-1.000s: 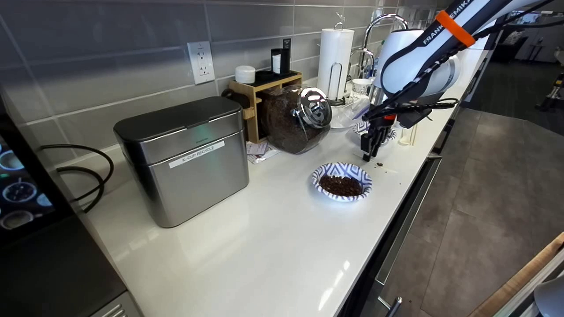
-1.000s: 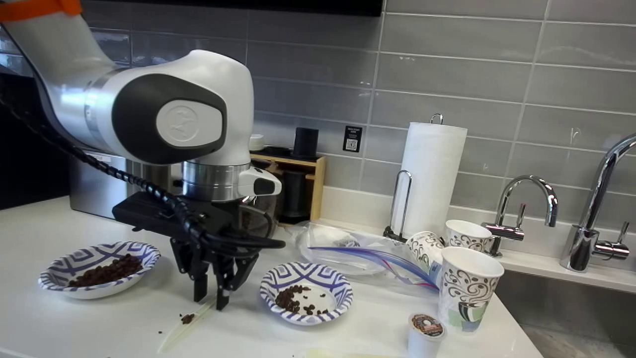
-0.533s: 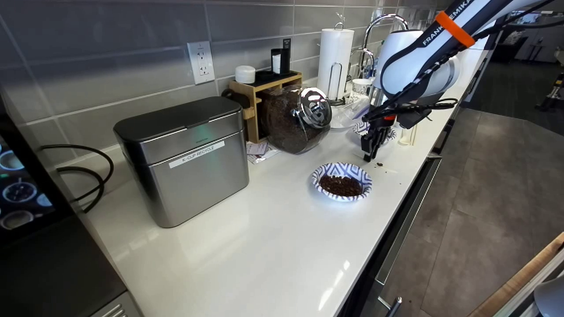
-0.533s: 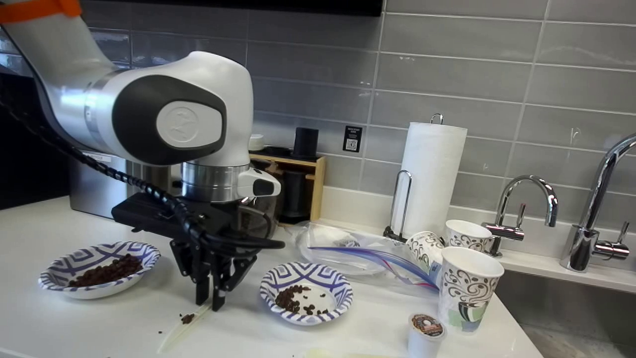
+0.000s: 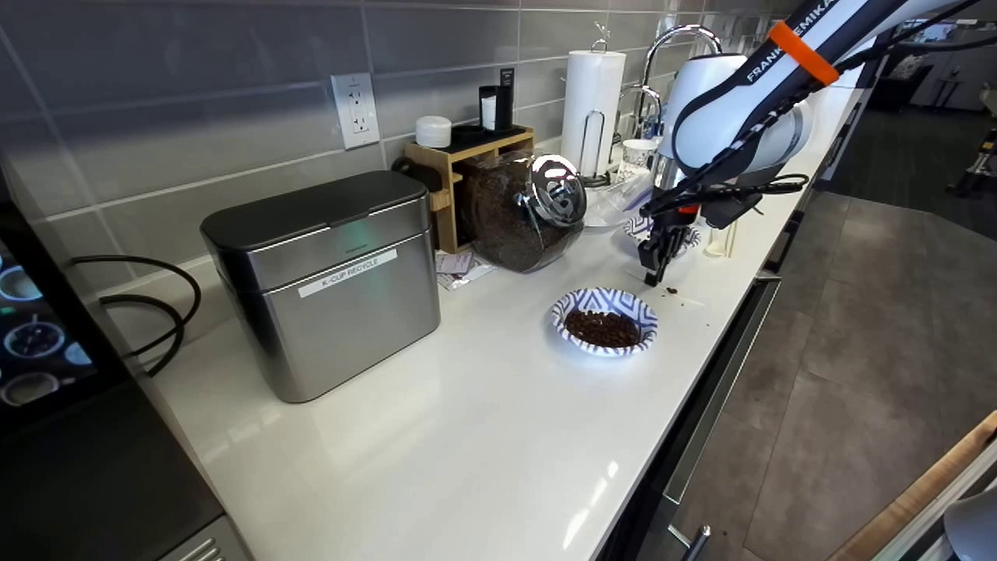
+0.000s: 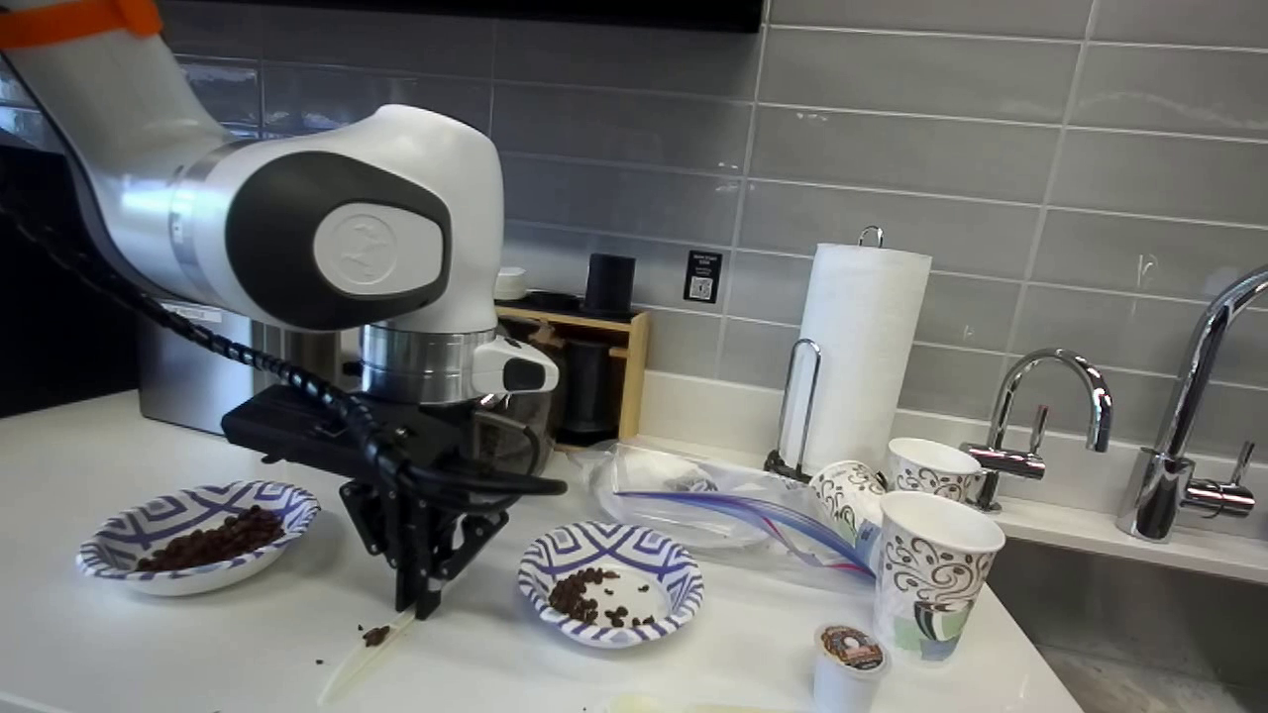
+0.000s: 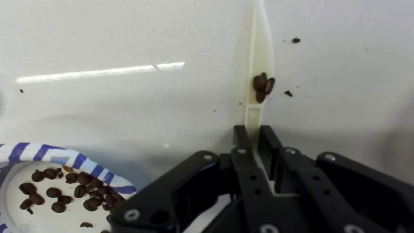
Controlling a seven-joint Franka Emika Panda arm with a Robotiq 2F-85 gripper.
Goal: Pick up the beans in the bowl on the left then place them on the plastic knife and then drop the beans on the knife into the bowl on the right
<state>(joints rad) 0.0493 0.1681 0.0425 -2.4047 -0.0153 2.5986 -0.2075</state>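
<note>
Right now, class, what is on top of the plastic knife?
In the wrist view, a few beans sit on the plastic knife, close to its handle. The pincer covers part of the handle; anything there is hidden.

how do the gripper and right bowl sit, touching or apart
Apart. An exterior view shows counter between the gripper and the right bowl; in the wrist view the gripper merely hides part of that bowl from sight.

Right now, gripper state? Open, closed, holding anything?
Gripper: closed on the knife, one finger each side of its handle.
</note>
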